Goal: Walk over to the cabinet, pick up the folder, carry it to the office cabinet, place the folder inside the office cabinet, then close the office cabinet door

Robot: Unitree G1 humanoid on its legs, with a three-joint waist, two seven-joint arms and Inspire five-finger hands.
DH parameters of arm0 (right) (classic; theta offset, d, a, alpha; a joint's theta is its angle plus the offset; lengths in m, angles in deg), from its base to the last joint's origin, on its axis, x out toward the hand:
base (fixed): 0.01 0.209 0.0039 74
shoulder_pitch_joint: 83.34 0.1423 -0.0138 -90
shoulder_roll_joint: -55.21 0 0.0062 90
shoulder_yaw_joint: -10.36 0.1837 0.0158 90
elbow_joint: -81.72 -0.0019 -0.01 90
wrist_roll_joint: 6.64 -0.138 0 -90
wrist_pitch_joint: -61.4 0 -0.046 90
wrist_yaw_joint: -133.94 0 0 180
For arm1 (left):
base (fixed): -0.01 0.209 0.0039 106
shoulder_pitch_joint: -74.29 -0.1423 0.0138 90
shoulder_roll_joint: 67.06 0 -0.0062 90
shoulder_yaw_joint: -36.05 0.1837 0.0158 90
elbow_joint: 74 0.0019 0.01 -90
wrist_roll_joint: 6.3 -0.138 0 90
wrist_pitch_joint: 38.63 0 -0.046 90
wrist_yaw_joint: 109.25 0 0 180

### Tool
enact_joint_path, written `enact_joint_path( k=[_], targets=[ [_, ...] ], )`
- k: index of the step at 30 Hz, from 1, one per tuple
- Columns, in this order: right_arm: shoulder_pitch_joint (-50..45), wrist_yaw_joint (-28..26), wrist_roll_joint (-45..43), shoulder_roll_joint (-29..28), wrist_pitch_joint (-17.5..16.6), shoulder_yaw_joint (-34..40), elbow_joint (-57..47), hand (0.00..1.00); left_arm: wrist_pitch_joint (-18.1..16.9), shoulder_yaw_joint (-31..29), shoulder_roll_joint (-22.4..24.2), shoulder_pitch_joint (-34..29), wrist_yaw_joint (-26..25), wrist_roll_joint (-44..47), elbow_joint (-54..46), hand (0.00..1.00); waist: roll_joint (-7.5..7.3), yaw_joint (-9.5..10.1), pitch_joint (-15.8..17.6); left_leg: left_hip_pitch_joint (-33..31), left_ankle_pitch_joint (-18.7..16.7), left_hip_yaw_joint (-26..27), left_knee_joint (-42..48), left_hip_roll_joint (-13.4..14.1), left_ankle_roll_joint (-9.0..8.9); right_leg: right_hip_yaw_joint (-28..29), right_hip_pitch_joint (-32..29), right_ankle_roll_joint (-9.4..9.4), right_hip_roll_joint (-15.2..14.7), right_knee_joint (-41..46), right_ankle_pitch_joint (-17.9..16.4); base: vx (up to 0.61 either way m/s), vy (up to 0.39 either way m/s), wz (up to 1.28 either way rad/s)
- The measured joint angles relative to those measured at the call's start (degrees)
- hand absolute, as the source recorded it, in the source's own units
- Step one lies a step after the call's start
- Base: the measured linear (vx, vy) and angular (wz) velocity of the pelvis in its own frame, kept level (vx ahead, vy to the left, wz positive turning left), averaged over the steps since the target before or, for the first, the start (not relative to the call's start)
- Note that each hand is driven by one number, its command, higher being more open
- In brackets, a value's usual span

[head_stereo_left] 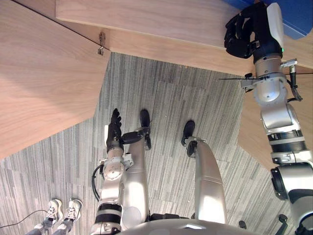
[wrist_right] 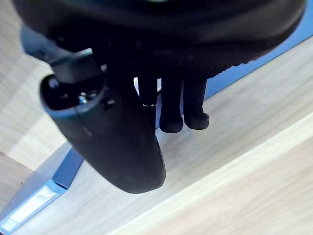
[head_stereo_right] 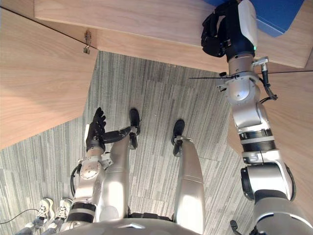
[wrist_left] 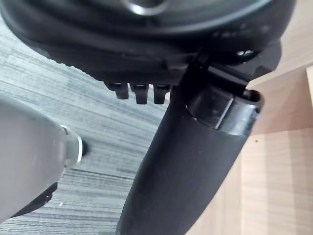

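A grey striped carpet (head_stereo_left: 161,98) lies far below the fingers of the left hand. To the outer side of the left hand's fingers stands a broad wooden panel (head_stereo_left: 39,73), which meets a long wooden shelf (head_stereo_left: 161,24) at a small metal hinge (head_stereo_left: 101,43). The shelf runs on under the right hand's fingers, and another wooden panel (head_stereo_left: 254,132) lies below that arm.

The blue folder (head_stereo_right: 279,14) lies flat on the shelf, just past the tips of the right hand's fingers. In the right wrist view its blue face (wrist_right: 254,68) shows behind the fingertips, and one edge with a pale label runs off to the thumb's side. I cannot tell whether the fingertips touch it.

The right hand (head_stereo_left: 244,34) is raised over the shelf beside the folder. Its fingers (wrist_right: 171,117) sit close together in a row, loosely bent, with the tips over bare wood. The thumb (wrist_right: 122,147) stands apart from them, and nothing is clamped between thumb and fingers.

The left hand (head_stereo_left: 114,128) hangs low over the carpet, well apart from the folder. Its fingers (wrist_left: 139,90) are straight, side by side and around nothing.

A person's pale shoes (head_stereo_left: 63,210) stand on the carpet behind the left hand, on the wrist side, away from its fingertips.
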Motion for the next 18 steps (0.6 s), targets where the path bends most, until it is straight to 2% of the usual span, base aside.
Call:
enact_joint_path(
  k=[10,18],
  targets=[
    [8.61,3.39,-0.5,-1.54,2.63,0.82,5.31,0.0,0.01,-1.72,-0.02,4.62,-2.15,0.39,6.93,1.0,-0.18,-0.76,0.1,-0.44,0.04,0.23,-0.06,-0.01,0.1,-0.08,0.07,0.47,-0.16,-1.03,0.79,0.0,0.0,0.0],
    [15.39,6.82,-7.4,-4.64,4.97,7.78,11.98,0.0,0.37,-2.61,0.19,6.59,-3.52,2.19,11.0,1.0,-0.19,-1.11,0.11,-0.43,0.73,0.76,-0.91,-0.61,1.15,0.07,0.14,0.96,-0.74,-2.21,1.93,0.0,0.0,0.0]
  ],
)
